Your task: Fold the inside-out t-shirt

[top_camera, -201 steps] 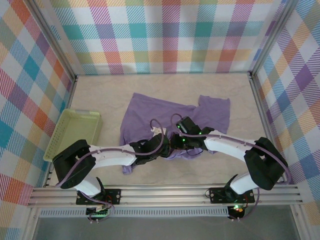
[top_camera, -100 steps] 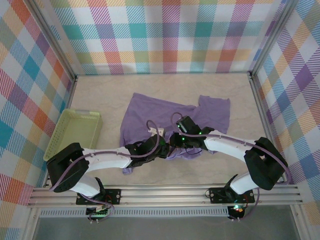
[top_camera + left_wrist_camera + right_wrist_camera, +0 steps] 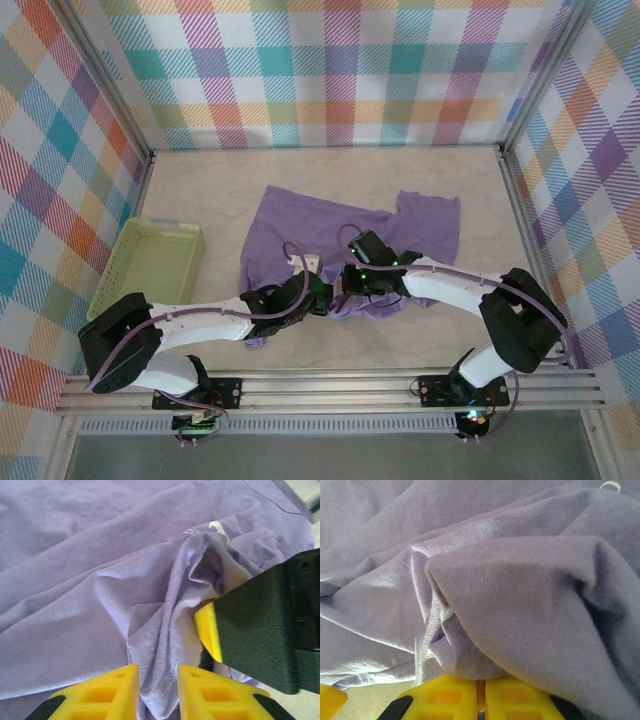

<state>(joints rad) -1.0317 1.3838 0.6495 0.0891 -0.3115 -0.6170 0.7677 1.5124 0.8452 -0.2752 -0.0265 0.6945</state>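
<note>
Two sets of jaws sit at the lower edge of the inside-out t-shirt [image 3: 300,225], rumpled mid-frame on the table [image 3: 190,190]. My right jaws are pinched on a fold; my left jaws stand apart, astride a ridge. Best, I judge, to bite one layer deep before lifting.

**Top external:** fixed, high above and behind the arm bases [image 3: 190,392], facing down and forward. Distant, takes in the whole tabletop [image 3: 200,190].
**Left wrist:** looks along the left pincer [image 3: 159,672], very close to the t-shirt [image 3: 75,580].
**Right wrist:** looks along the right pincer [image 3: 480,682], closer and lower.
**Shared:** all three views cover the t-shirt's bunched near edge. The left wrist view also catches the right pincer.
</note>
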